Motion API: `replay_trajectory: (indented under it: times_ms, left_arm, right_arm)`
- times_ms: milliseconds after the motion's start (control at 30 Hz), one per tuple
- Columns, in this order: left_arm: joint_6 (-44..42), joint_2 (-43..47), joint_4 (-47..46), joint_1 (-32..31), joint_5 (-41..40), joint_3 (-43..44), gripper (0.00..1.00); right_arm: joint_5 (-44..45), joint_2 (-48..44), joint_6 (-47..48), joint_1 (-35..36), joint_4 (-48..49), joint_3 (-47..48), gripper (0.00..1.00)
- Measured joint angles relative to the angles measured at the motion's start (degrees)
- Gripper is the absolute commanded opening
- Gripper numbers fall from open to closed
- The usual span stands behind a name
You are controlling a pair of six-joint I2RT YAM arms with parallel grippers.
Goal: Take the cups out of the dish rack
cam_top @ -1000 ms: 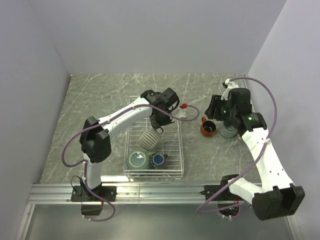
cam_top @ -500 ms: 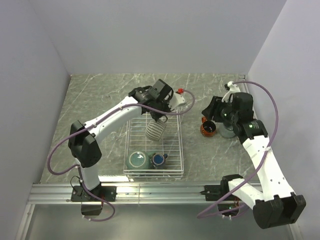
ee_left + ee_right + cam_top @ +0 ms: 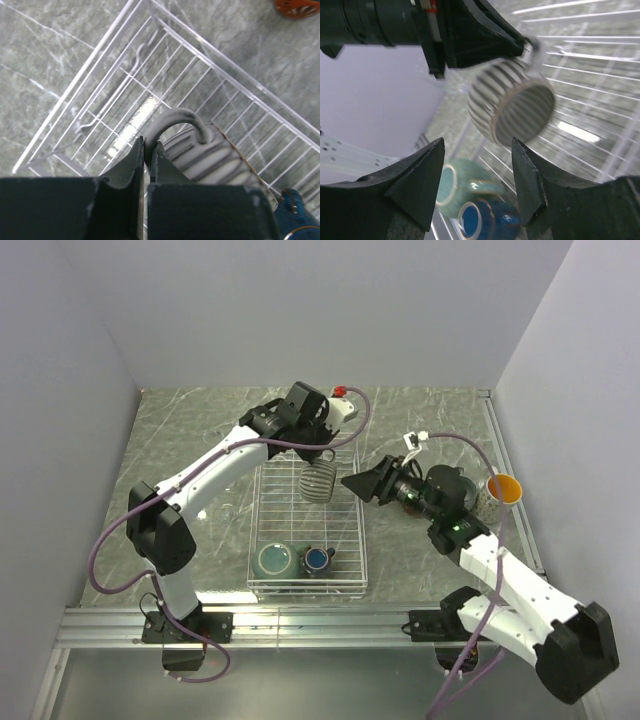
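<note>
The left fingers were shut tight on the handle of the ribbed cup, holding it over the dish rack. The right fingers were partly open, holding nothing. A white mug stood by the counter's right edge. A teal mug and a blue cup waited inside the rack.

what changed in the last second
The left gripper, shut on the ribbed cup's handle, lifted it off the rack floor and toward the far end. The right gripper, open, swung left from the table's right side to face the cup. The teal mug and blue cup stayed put.
</note>
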State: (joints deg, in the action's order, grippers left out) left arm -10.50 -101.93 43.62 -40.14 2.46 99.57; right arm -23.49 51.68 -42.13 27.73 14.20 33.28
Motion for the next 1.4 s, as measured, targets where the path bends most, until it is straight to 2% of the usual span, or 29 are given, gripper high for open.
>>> replay_trajectory:
  times_ms: [200,400,500,633,700,800,833,867,967,1000,1033,1067,1100,1167,1267,1400]
  left_arm:
    - [1.8,0.2,0.0,0.0,2.2,0.0,0.00]
    - [2.6,1.3,0.0,0.1,2.7,0.0,0.00]
    - [2.8,2.0,0.0,0.2,2.9,0.0,0.00]
    - [3.5,2.1,-0.1,0.3,3.7,0.1,0.00]
    - [3.8,2.1,0.0,0.4,3.8,0.1,0.00]
    - [4.3,2.1,-0.1,0.9,4.4,0.1,0.00]
    - [4.7,2.1,-0.4,1.0,5.2,0.1,0.00]
    - [5.0,2.1,-0.7,1.0,5.9,0.1,0.00]
    - [5.3,2.4,-1.0,1.0,6.8,0.1,0.00]
    - [5.3,2.6,-1.1,1.1,7.2,0.1,0.04]
    - [5.3,2.8,-1.3,1.1,7.5,0.1,0.14]
    - [5.4,3.0,-1.7,1.1,7.9,0.1,0.26]
    - [5.3,3.1,-2.2,1.1,8.3,0.0,0.47]
    - [5.4,3.6,-3.3,1.1,8.8,0.1,0.68]
    - [5.8,4.9,-3.3,1.0,9.9,0.1,0.78]
    - [5.8,6.4,-3.3,0.8,10.2,0.1,0.81]
  right_arm:
    - [1.4,7.9,-3.1,3.9,8.8,0.7,0.62]
    - [2.4,12.8,-4.4,4.8,9.4,2.5,0.62]
    - [2.7,13.6,-5.0,4.9,10.4,2.5,0.58]
    - [1.2,16.8,-7.1,5.4,13.7,2.8,0.34]
    - [0.0,18.1,-8.4,5.6,15.5,3.0,0.29]
    - [-1.2,19.5,-9.7,5.7,16.7,3.4,0.14]
    - [-1.6,19.6,-9.7,5.8,16.8,3.5,0.04]
    - [-1.7,19.6,-9.7,5.8,17.0,3.6,0.00]
    - [-1.2,18.8,-9.1,5.9,15.8,4.2,0.00]
    - [-0.9,18.3,-8.4,5.9,14.8,4.4,0.00]
    - [-0.6,17.7,-7.8,6.0,13.7,4.8,0.00]
    - [0.2,16.9,-6.9,6.2,11.9,5.3,0.00]
    - [0.8,16.2,-5.7,6.4,9.9,6.0,0.00]
    - [3.4,14.8,-3.2,6.6,4.0,7.7,0.00]
    - [9.4,13.7,1.1,6.4,-4.0,9.3,0.00]
    - [16.2,11.3,5.9,6.2,-14.1,11.0,0.00]
